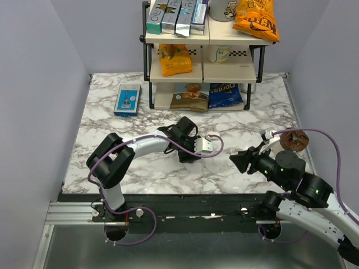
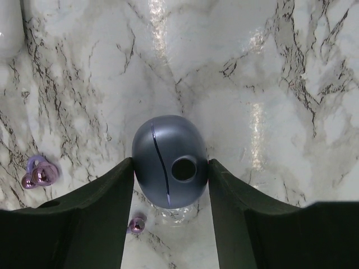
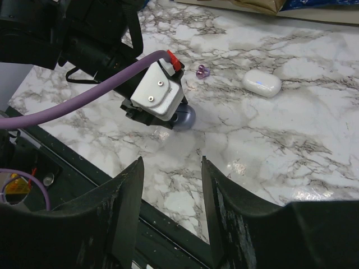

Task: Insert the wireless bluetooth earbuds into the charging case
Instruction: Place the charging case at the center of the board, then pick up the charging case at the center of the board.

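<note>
So the left end effector (image 2: 170, 161) is opening around the charging case (image 2: 167, 143), which sits on the marble surface (image 2: 269, 84) with purple earbuds (image 2: 40, 174) near it. The right end effector (image 3: 171, 162) hangs with its fingers apart.

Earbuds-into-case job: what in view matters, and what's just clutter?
Job:
- charging case, between the left gripper fingers
- purple earbud on the marble beside it
- second purple piece, likely the other earbud
- right gripper, open and empty

Lying about:
- white oval pod
- blue box
- shelf rack with snack bags
</note>
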You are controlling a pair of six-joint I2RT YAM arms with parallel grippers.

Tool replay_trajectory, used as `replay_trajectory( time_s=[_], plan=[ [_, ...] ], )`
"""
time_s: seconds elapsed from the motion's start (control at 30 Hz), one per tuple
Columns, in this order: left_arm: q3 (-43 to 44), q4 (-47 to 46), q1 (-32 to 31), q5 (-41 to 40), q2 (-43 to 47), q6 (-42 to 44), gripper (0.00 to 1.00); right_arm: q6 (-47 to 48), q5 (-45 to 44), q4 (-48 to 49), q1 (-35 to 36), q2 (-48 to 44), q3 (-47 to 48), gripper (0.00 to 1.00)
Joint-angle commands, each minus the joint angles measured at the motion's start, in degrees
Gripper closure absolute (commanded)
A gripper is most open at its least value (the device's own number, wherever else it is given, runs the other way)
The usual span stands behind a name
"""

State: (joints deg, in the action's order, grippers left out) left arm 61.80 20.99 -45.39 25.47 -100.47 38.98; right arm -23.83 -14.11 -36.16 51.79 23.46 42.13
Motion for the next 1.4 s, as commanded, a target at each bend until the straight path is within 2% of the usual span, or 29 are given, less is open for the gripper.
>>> replay_trajectory(
  time_s=[0.0,0.2,0.37,0.47,0.5,0.53,0.6,0.63,0.67,0.7,0.73,0.77,0.8,0.83,0.87,0.9,0.97,1.07,1.1,1.13,1.17,1.27,1.37],
  plan=[
    [-1.3,-3.9,-0.4,0.9,1.7,-1.1,0.35,1.0,-0.9,-0.5,0.1,0.4,0.6,0.46],
    [-1.4,-4.9,-0.5,0.5,3.9,-2.6,0.27,0.6,-0.1,0.0,0.1,0.7,0.7,0.46],
    [-2.1,-6.8,-0.3,-2.4,9.2,-4.4,0.25,0.3,-0.2,-0.4,0.0,0.1,1.1,0.46],
    [-3.9,-10.3,0.0,-8.8,15.4,-7.9,0.22,0.0,-0.6,-0.5,0.1,0.1,1.2,0.46],
    [-4.4,-12.7,0.0,-15.4,17.0,-10.0,0.21,-0.1,-0.5,-0.3,0.0,0.2,1.2,0.46],
    [-4.8,-13.4,0.1,-18.1,18.2,-11.5,0.18,-0.2,-0.6,-0.2,0.1,0.3,1.1,0.46],
    [-4.8,-14.0,0.1,-25.0,20.5,-20.2,0.19,-0.8,-0.7,0.7,0.1,0.4,0.6,0.46],
    [-2.9,-12.8,0.1,-31.0,20.8,-24.8,0.26,-0.9,-0.6,1.2,0.0,0.6,0.4,0.46],
    [-1.9,-11.4,0.6,-32.3,21.1,-30.4,0.39,-1.0,-0.6,1.5,0.1,0.5,0.1,0.46],
    [-0.9,-8.8,1.4,-33.8,21.2,-41.2,0.57,-1.1,-0.4,2.5,0.0,0.6,0.0,0.46],
    [1.1,-6.8,1.6,-37.9,21.1,-48.2,0.81,-1.5,-0.2,2.9,0.1,0.7,-0.4,0.46],
    [1.8,-4.8,1.9,-40.3,20.6,-52.3,0.85,-1.7,0.0,3.3,0.0,0.8,-0.6,0.46],
    [2.2,-3.8,3.8,-36.5,20.3,-56.0,0.80,-1.7,0.0,4.1,0.1,1.0,-0.6,0.46],
    [1.4,-4.5,4.9,-33.2,20.0,-58.6,0.39,-1.8,0.2,4.4,0.0,1.4,-0.6,0.46],
    [0.4,-5.7,6.0,-25.6,19.8,-60.6,0.18,-1.9,0.4,4.7,0.1,1.8,-0.6,0.46],
    [-0.9,-7.5,7.3,-21.3,19.9,-63.0,0.01,-2.0,0.6,5.1,0.1,2.0,-0.5,0.46],
    [-6.4,-14.9,7.9,-21.2,21.9,-70.6,0.01,-2.3,0.7,5.4,0.1,2.9,-0.2,0.46],
    [-10.4,-17.6,5.1,-33.3,25.4,-81.7,0.01,-2.8,0.9,5.3,0.1,3.3,0.1,0.46],
    [-10.1,-16.4,3.2,-47.7,25.8,-84.7,0.01,-2.8,0.9,5.3,0.1,3.3,0.2,0.47],
    [-6.9,-7.7,0.9,-53.3,25.8,-91.0,0.01,-3.0,0.8,5.4,0.1,3.3,0.1,0.46],
    [-4.9,-4.3,-0.7,-54.6,24.3,-95.1,0.01,-3.0,0.5,5.4,0.1,3.3,0.1,0.46],
    [2.3,4.8,-1.1,-51.9,19.7,-99.4,0.01,-2.9,0.5,6.0,0.1,3.8,-0.3,0.46],
    [2.5,3.4,-0.8,-46.3,18.0,-99.0,0.01,-3.1,0.4,6.5,0.0,4.8,-0.3,0.46]
  ],
)
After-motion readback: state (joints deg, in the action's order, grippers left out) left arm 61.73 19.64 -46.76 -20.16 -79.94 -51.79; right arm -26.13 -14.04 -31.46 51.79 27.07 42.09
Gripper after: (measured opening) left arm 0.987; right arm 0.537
